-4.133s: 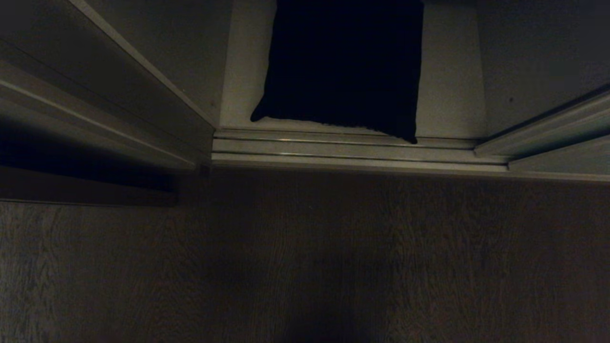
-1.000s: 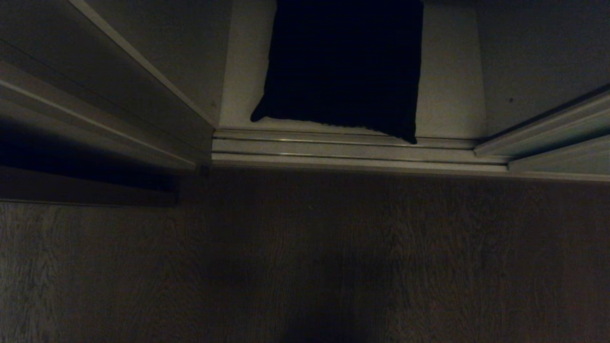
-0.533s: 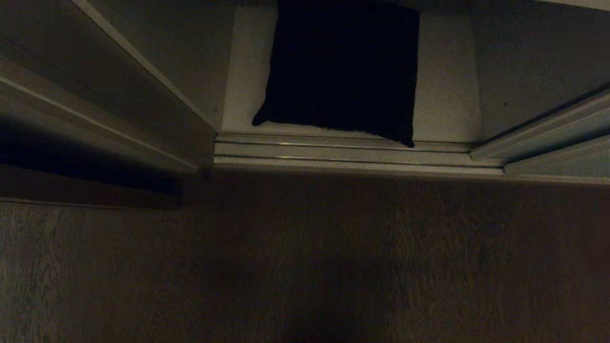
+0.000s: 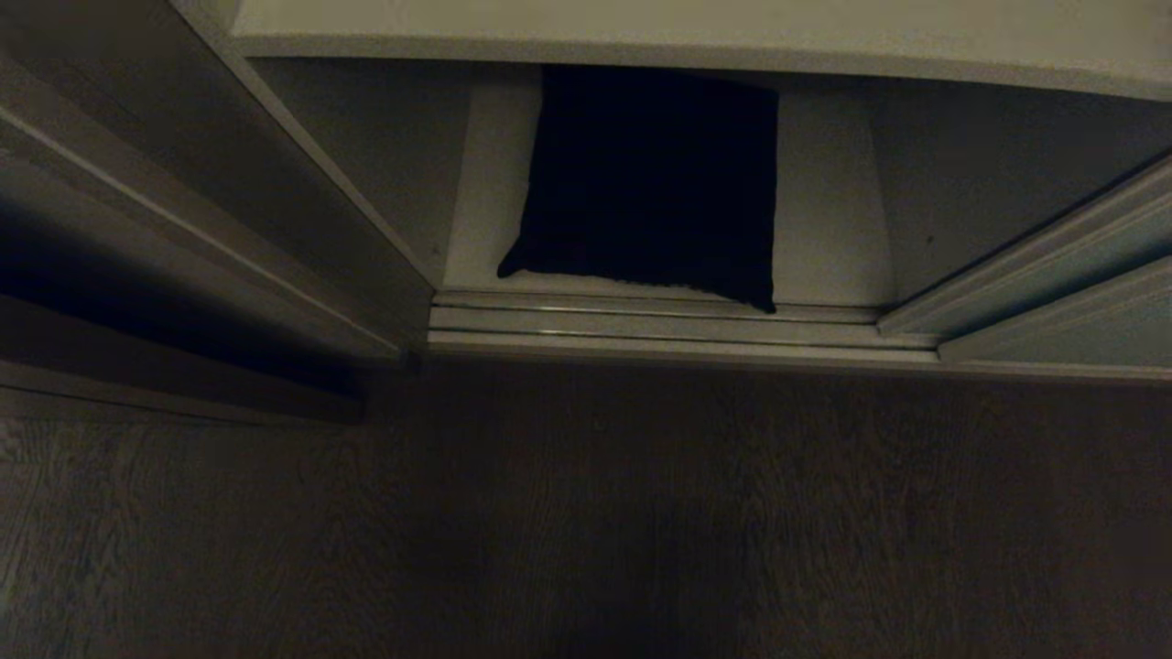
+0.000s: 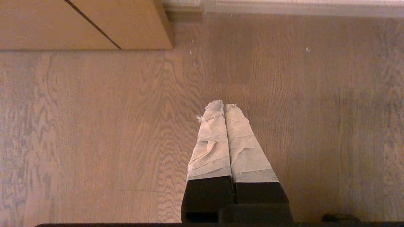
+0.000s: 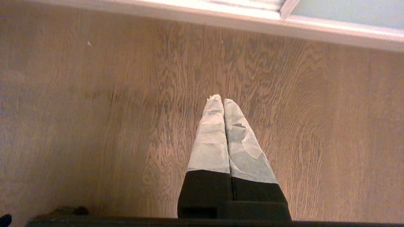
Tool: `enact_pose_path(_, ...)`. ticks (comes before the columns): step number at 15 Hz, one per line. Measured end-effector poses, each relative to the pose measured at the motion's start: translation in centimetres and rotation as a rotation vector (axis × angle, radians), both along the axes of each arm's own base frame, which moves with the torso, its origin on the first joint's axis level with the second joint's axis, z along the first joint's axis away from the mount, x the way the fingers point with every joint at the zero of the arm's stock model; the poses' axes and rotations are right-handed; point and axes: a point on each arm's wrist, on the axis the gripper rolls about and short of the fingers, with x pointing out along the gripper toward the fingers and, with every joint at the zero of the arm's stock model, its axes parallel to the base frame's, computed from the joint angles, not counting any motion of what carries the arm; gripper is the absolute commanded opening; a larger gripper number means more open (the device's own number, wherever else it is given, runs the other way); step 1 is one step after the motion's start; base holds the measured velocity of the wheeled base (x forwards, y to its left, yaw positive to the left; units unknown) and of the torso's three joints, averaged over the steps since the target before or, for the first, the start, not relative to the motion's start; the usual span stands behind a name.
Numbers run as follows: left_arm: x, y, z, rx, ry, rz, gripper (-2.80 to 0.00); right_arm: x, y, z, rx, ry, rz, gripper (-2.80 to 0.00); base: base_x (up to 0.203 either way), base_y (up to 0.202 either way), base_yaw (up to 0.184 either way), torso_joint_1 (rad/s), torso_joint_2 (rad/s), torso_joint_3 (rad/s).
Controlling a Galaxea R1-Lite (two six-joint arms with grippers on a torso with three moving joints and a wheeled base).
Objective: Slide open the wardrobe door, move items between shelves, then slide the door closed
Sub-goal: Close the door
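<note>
Both arms hang parked, the left gripper [image 5: 224, 108] and right gripper [image 6: 220, 100] pressed together and empty above the wooden floor [image 5: 94, 126]. Ahead of them, past the door track [image 4: 659, 325], 1 black cushion [image 4: 650, 178] lies on the bottom shelf [image 4: 833, 229], exposed because the sliding wardrobe door [image 4: 1071, 325] stands aside to the right.

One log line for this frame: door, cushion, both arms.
door: open | black cushion: on bottom shelf | left gripper: jaws shut, empty, over floor | right gripper: jaws shut, empty, over floor
</note>
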Motion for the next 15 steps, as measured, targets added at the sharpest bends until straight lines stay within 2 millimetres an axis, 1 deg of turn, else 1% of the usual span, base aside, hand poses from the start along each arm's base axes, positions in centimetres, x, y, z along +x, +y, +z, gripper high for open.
enact_pose_path(15,-0.02,0.0,0.04,0.002,0.0,0.0,-2.8,0.0,0.0,0.0,0.0,0.0,0.0,-2.8,0.0,0.0,0.0,0.001,0.0,0.201)
